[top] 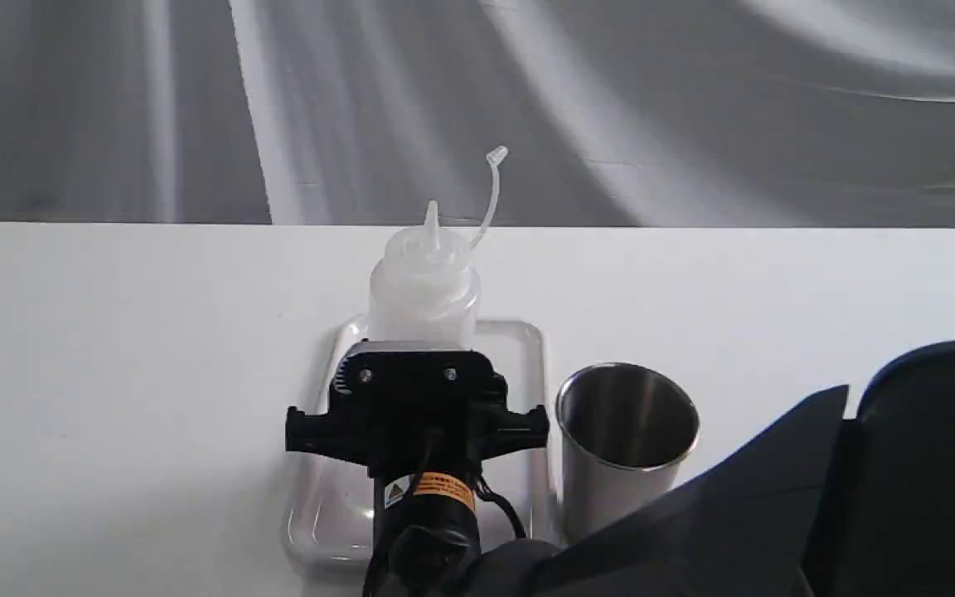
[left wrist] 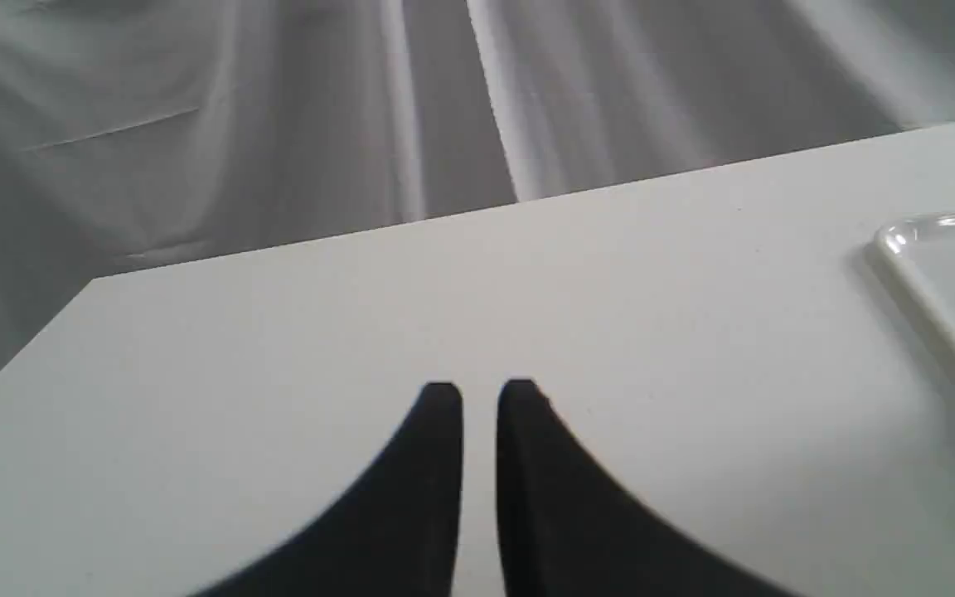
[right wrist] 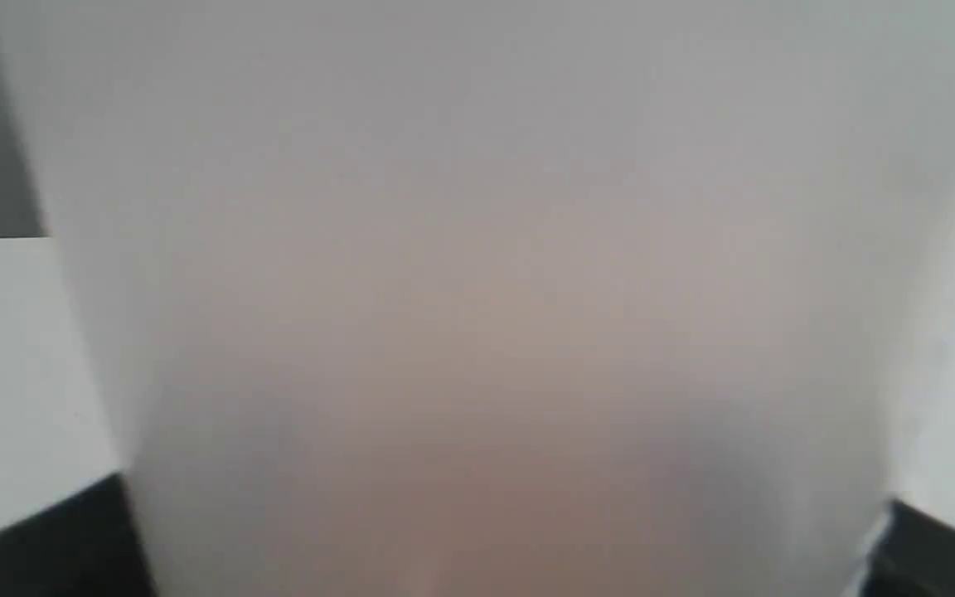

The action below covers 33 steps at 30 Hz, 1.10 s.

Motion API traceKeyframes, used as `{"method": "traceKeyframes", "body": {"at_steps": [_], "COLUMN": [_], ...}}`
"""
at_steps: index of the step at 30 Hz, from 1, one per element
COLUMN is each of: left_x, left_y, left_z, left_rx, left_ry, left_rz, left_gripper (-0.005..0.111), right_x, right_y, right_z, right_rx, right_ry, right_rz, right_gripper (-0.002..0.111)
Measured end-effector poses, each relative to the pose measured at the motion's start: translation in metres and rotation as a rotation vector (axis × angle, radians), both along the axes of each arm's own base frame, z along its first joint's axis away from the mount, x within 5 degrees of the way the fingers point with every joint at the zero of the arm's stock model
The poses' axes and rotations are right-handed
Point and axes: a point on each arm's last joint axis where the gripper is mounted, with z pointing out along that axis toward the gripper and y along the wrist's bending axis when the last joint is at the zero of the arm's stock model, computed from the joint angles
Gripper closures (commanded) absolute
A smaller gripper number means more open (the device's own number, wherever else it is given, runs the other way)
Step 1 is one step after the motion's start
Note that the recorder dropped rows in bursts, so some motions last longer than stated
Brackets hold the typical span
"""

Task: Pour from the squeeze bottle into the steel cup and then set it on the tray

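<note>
The squeeze bottle (top: 424, 286) stands upright over the far part of the tray (top: 527, 348), its cone nozzle up and the cap strap curling off to the right. My right gripper (top: 418, 355) is shut on its lower body, and the black wrist hides the bottle's base. In the right wrist view the whitish bottle (right wrist: 494, 274) fills the frame between the two dark fingers (right wrist: 38, 539). The steel cup (top: 625, 439) stands just right of the tray, upright. My left gripper (left wrist: 480, 394) hovers over bare table left of the tray (left wrist: 954, 282), shut with only a slit between its fingers.
The white table (top: 113, 373) ends at a far edge against a grey draped cloth (top: 693, 108). Dark arm parts (top: 900, 481) fill the near right corner, close to the cup.
</note>
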Motion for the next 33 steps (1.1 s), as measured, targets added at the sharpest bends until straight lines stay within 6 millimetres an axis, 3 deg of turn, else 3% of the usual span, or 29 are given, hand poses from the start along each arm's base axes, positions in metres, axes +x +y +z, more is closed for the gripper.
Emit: {"method": "traceKeyframes", "body": {"at_steps": [10, 33], "left_x": [0.000, 0.000], "left_y": [0.000, 0.000], "left_z": [0.000, 0.000], "left_rx": [0.000, 0.000], "left_ry": [0.000, 0.000], "left_rz": [0.000, 0.000], "left_gripper": [0.098, 0.098], "right_x": [-0.001, -0.002], "right_y": [0.001, 0.004], "right_z": [-0.014, -0.025], "right_rx": [-0.034, -0.034], "right_ry": [0.025, 0.057], "right_rz": [0.022, 0.065], "right_gripper": [0.108, 0.108]}}
